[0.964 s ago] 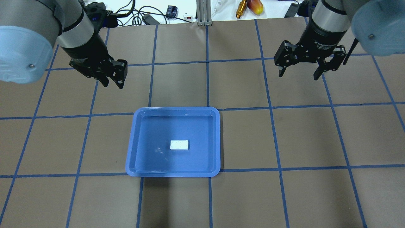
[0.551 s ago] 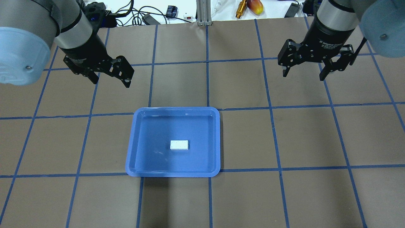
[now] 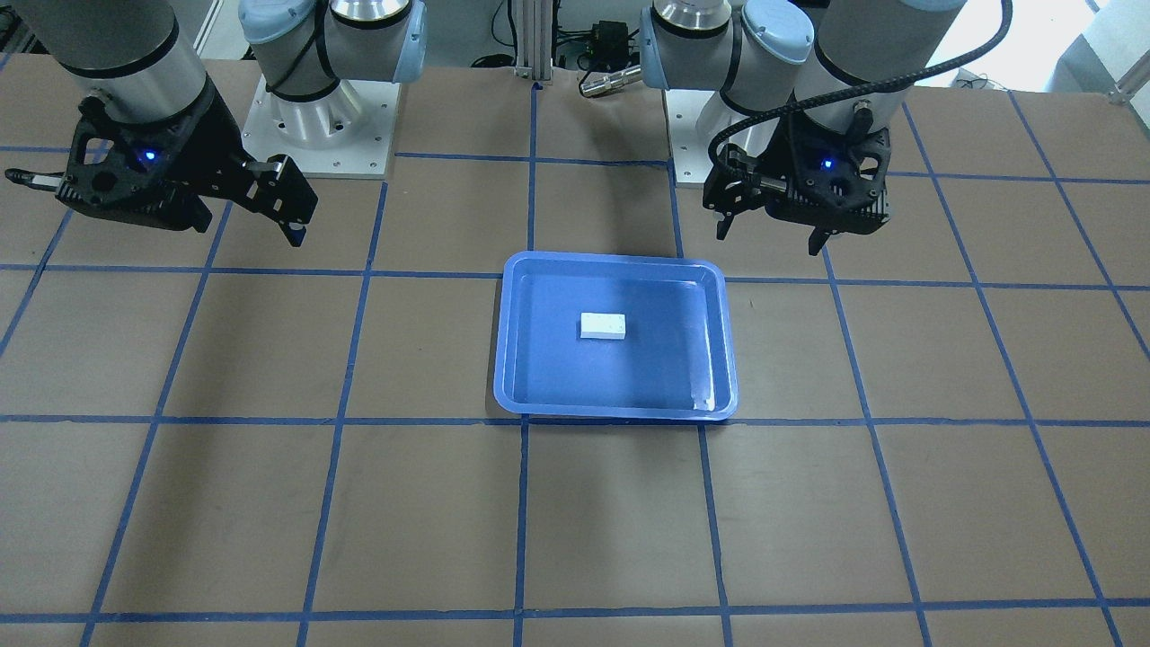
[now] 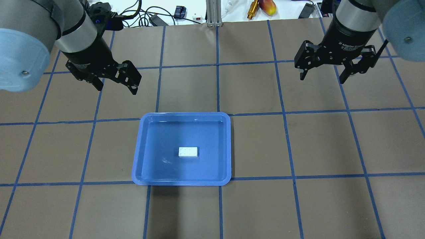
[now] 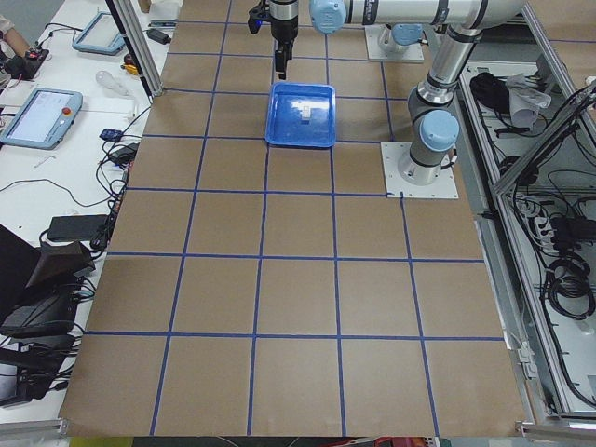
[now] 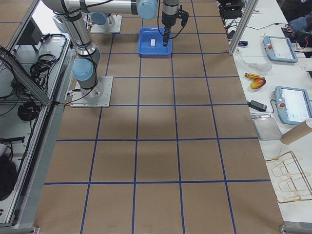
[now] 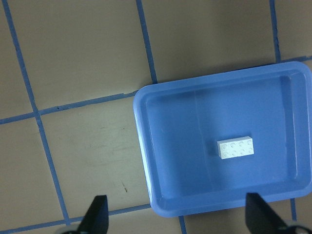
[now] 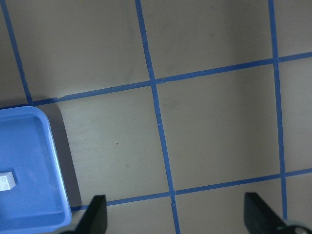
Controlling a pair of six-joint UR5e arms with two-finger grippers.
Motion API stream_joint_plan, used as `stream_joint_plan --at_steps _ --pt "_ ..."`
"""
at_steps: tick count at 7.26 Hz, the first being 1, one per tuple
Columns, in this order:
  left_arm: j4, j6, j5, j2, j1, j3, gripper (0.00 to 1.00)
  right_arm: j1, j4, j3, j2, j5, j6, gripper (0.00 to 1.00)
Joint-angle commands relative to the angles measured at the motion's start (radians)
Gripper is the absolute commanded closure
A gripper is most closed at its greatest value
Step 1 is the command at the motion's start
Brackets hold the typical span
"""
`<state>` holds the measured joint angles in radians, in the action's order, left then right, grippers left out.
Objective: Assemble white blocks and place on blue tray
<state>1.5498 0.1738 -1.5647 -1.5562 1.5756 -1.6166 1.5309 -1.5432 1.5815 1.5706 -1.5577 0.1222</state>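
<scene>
The blue tray [image 4: 181, 115] lies near the table's middle, with one white studded block [image 4: 188, 152] flat inside it. The tray [image 3: 611, 261] and block [image 3: 603, 325] also show in the front view. My left gripper [image 4: 117, 89] hangs open and empty above the table, behind and left of the tray. Its wrist view shows the tray [image 7: 146, 161] and block [image 7: 236, 147] below between its spread fingers. My right gripper [image 4: 322, 79] hangs open and empty far to the tray's right. Its wrist view shows the tray's corner [image 8: 53, 161] and the block's end [image 8: 6, 181].
The brown mat carries a blue tape grid. Beyond the far edge are cables, an aluminium post [image 4: 214, 13], a brass part [image 4: 253, 10] and a red-yellow fruit [image 4: 267, 6]. The arm bases [image 3: 314, 126] stand on the robot's side.
My left gripper has opened and its fingers now show spread wide. My right gripper has shifted a little right and away. The block and tray have not moved.
</scene>
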Motion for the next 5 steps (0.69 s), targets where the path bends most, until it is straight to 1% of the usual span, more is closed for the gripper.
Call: stream_joint_plan --at_steps 1,5 --pt "0.003 -0.002 0.003 0.005 0.001 -0.003 0.00 0.002 0.000 0.002 0.000 0.007 -0.022 0.00" --pt "0.003 -0.004 0.000 0.007 0.001 -0.002 0.00 0.002 0.000 0.002 0.000 0.007 -0.039 0.00"
